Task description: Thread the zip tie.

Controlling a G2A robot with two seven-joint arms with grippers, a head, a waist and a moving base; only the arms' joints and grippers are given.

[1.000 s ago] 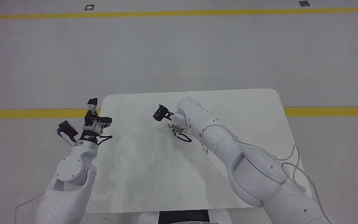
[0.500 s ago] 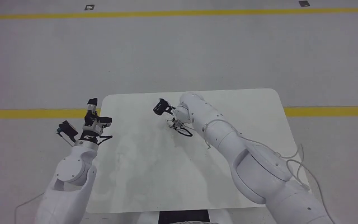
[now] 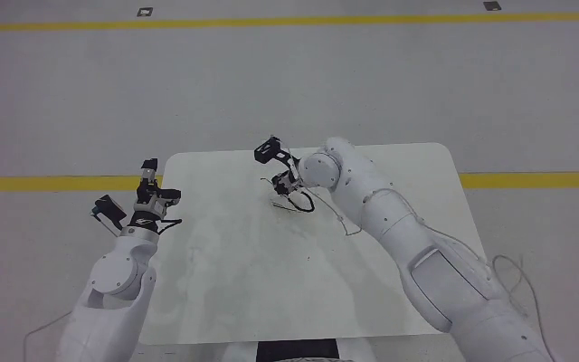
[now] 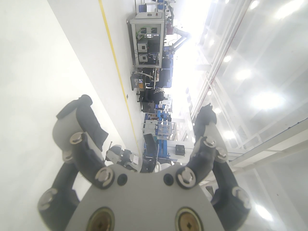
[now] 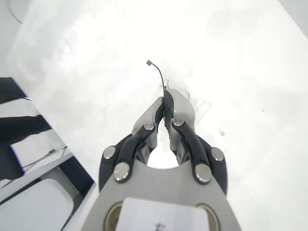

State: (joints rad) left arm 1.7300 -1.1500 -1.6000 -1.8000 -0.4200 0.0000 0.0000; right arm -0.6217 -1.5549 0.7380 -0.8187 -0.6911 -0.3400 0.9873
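Observation:
A thin black zip tie (image 5: 160,73) sticks out from between the fingers of my right gripper (image 5: 166,97), which is shut on its strap. The tie's small square head (image 5: 149,62) hangs free just above the white table (image 5: 216,37). From above, the right gripper (image 3: 288,185) sits over the back middle of the table, and its own black cable curls in a loop beside it. My left gripper (image 3: 159,179) is at the table's left edge, pointing up and away. Its fingers (image 4: 83,111) stand open with nothing between them.
A small clear plastic piece (image 5: 201,106) lies on the table under the right fingers. A thin pale cable of the right arm hangs by its forearm. The white table (image 3: 407,271) has rounded corners, and yellow floor lines (image 3: 54,183) run past it.
The right arm has swung out toward the right and its gripper, still holding the zip tie, has shifted a little toward the table's back. The left arm has not moved.

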